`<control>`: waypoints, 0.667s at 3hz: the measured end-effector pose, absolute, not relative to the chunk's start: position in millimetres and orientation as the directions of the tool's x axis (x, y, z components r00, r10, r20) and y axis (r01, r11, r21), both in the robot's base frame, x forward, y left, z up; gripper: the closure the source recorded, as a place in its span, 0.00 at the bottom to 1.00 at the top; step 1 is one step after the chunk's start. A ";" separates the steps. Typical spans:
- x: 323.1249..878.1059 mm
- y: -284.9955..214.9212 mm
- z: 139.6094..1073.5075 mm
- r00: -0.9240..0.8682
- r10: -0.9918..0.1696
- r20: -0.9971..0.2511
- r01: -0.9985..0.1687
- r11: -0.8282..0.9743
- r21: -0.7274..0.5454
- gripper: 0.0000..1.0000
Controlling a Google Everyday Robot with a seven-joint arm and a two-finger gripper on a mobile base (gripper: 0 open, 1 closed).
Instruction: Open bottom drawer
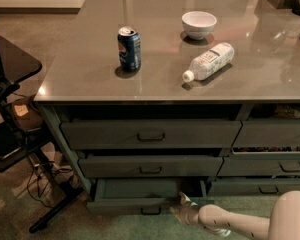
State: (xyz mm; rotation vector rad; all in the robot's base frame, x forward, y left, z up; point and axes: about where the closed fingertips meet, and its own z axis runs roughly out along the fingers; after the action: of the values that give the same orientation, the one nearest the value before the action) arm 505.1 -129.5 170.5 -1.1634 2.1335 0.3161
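Observation:
The bottom drawer [135,207] of the left stack is pulled partly out. Its shallow grey-green front carries a small dark centre pull [151,210], and its flat green inner tray [140,188] shows behind the front. My gripper [180,205] is low at the right end of that drawer front, at its top edge, right of the pull. The pale arm [240,225] reaches in from the lower right corner.
Two taller drawers [150,134] sit above it, and a neighbouring drawer stack [275,134] is on the right. On the grey countertop [90,79] stand a blue can [129,48] and a white bowl [199,24], and a plastic bottle [208,62] lies on its side. A black stand with cables [20,134] is on the left.

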 end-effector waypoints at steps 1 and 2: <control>505.1 -131.3 175.4 -0.371 -0.650 -0.663 -0.814 0.571 -0.104 1.00; 498.1 -132.6 175.6 -0.376 -0.643 -0.667 -0.805 0.583 -0.107 1.00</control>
State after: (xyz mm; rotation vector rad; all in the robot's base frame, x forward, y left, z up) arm 498.1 -132.6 175.6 -1.1462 2.1344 0.3081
